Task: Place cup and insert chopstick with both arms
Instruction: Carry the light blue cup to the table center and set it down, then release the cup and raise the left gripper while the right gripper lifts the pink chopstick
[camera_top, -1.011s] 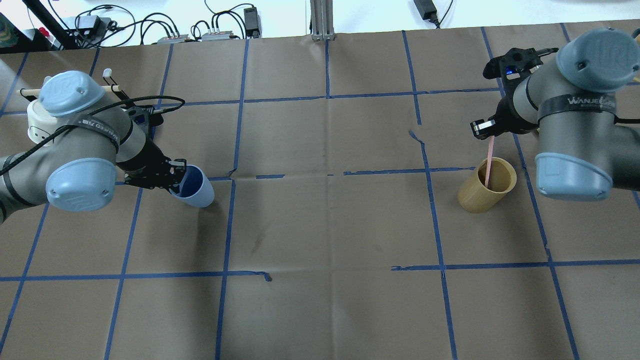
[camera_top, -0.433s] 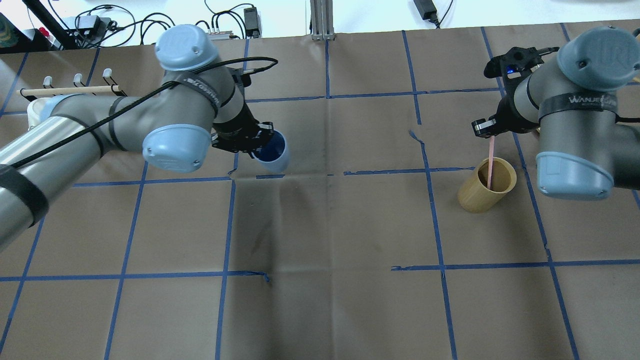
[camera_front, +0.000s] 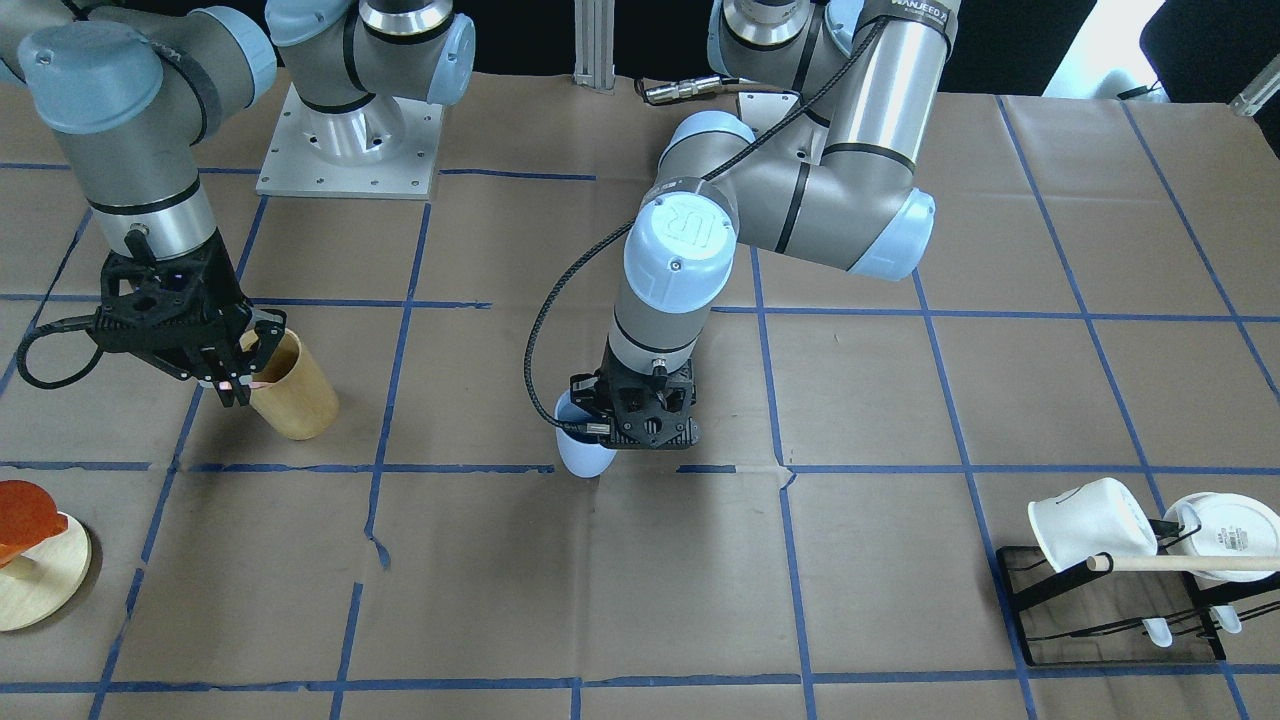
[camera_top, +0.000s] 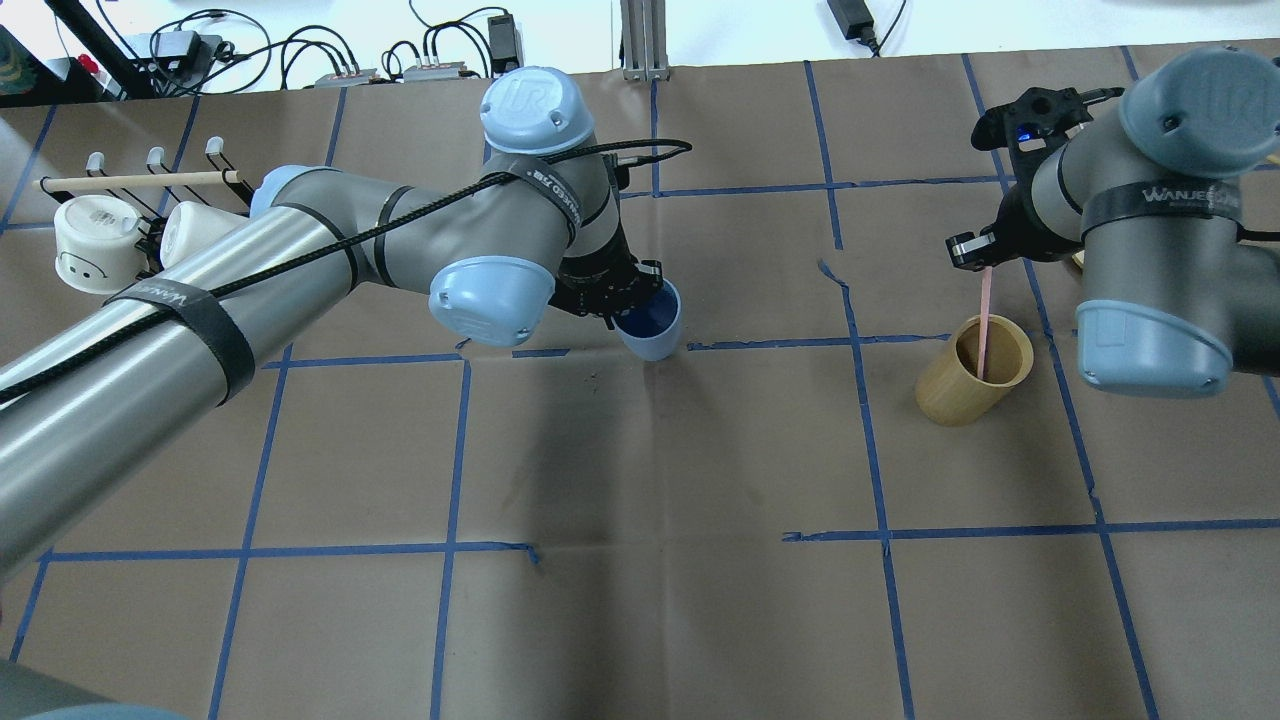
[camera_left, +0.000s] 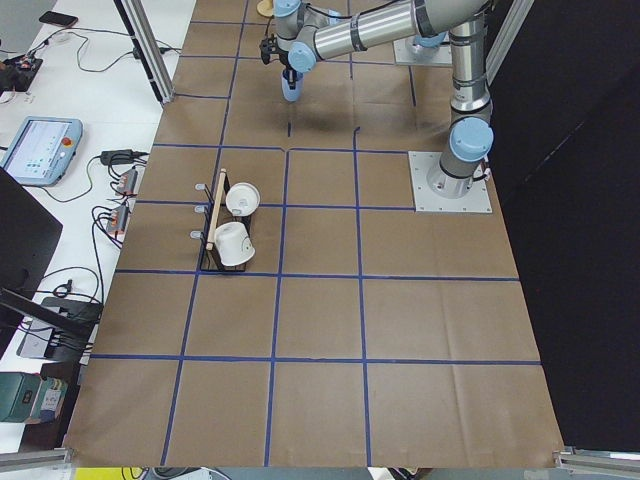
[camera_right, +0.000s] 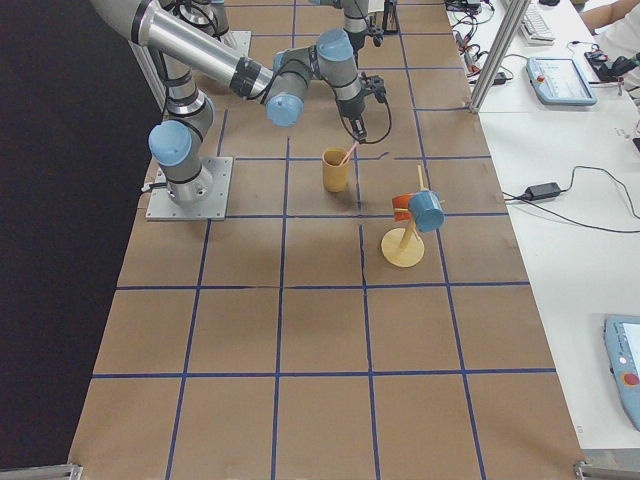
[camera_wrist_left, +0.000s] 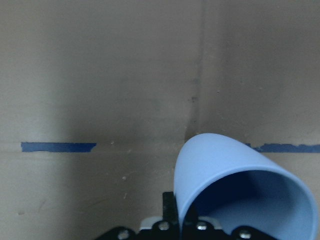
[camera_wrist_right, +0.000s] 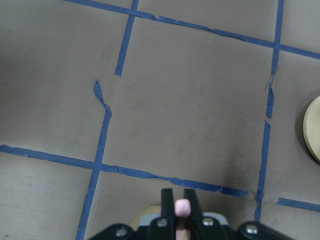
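In the last second the left arm has swung the blue cup (camera_top: 652, 322) from its own side to the table's middle, so the set-down looks close. It's tilted beside a tape line, and I can't tell whether it touches. The left gripper (camera_top: 622, 303) pinches its wall, arm stretched out, wrist down. Farther off, the right gripper (camera_top: 978, 258) hasn't budged, nipping the pink chopstick (camera_top: 984, 320), whose foot stands in the bamboo holder (camera_top: 960, 395).

Far end: light blue plastic cup (camera_left: 291, 93) at tip of grey left arm (camera_left: 380, 22).
Mid-left: two white cups (camera_left: 232, 245) on black wire rack (camera_left: 212, 269) with wooden dowel (camera_left: 216, 205).
Surface: brown paper table (camera_left: 320, 400), blue tape grid.
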